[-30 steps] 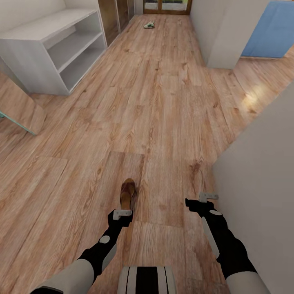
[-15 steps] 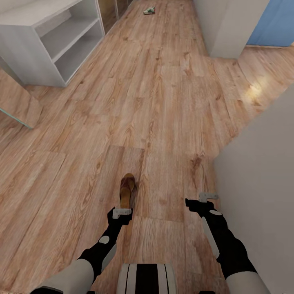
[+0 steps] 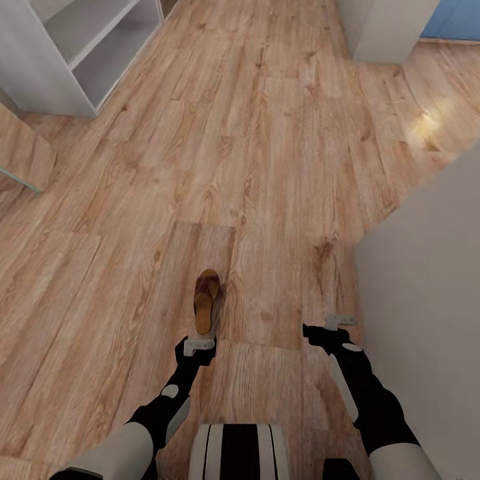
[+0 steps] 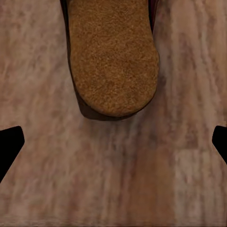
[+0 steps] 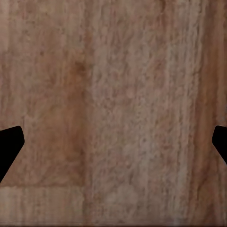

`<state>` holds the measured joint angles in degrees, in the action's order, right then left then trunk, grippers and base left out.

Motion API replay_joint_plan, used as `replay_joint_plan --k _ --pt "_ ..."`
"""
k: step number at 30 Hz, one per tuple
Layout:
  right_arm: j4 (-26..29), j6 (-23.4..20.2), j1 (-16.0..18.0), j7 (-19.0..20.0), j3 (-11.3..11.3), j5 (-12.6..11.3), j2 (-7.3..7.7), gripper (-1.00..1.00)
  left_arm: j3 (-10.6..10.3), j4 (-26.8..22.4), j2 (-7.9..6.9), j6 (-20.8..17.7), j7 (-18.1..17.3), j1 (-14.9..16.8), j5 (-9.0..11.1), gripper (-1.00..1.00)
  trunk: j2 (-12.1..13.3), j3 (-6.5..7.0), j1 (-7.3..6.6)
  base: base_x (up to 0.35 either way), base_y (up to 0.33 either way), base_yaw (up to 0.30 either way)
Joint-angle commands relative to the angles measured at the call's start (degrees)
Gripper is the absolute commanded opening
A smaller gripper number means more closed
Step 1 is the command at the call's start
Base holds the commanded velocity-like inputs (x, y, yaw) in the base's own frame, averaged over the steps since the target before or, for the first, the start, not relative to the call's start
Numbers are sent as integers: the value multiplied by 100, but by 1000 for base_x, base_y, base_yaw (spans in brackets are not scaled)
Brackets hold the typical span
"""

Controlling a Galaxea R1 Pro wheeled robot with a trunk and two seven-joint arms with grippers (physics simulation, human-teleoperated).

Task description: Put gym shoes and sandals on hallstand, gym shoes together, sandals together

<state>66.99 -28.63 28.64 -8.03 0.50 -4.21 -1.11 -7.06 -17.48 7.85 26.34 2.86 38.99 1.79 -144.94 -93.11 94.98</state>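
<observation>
Head view pictures are seen to shift as a whole: the rack [image 3: 73, 47] is now cut off at the top left corner, and the far gym shoe seen a moment ago is out of the picture. The arms are drawn at the same spots as before, so it is the camera that has been tipped down, not the things that have been moved. The sandal [image 3: 207, 301] is shown a little higher in the picture than before, just past the left gripper [image 3: 199, 346].

The sandal is lying flat on the floor [image 3: 280, 173], toe strap pointing away from the robot. Its tan heel [image 4: 113, 56] is seen in the left wrist view, with bare floor between the two dark fingertips [image 4: 9, 144]. So the left gripper is spread wide and nothing is held. It is placed just short of the heel, not yet over the sandal.

The right gripper [image 3: 339, 321] is held beside the grey wall [image 3: 427, 280]. Its fingertips [image 5: 9, 144] are wide apart too, and nothing is held there.

The look down is likely a help for the first grab. A small reach forward is probably needed, so the sandal is brought between the fingers. All the shoes are yet to be put on the rack.
</observation>
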Motion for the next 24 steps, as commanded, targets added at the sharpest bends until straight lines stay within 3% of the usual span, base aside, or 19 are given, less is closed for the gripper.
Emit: replay_joint_plan --k 1,9,17,24 --pt "7 -24 2 -32 3 -44 -3 100 -41 4 -3 20 30 3 18 100 -3 -35 1 0 0 0" --pt "7 -23 2 -32 3 -44 -3 100 -41 -9 -3 22 30 3 15 100 -13 -278 22 0 0 0" --pt "7 -22 1 -32 3 -44 -3 100 -41 -10 -3 29 30 3 14 100 -13 -287 22 8 0 0" --pt "7 -20 2 -32 3 -44 -3 100 -41 -10 -3 29 30 3 14 100 -13 -287 22 218 0 0"
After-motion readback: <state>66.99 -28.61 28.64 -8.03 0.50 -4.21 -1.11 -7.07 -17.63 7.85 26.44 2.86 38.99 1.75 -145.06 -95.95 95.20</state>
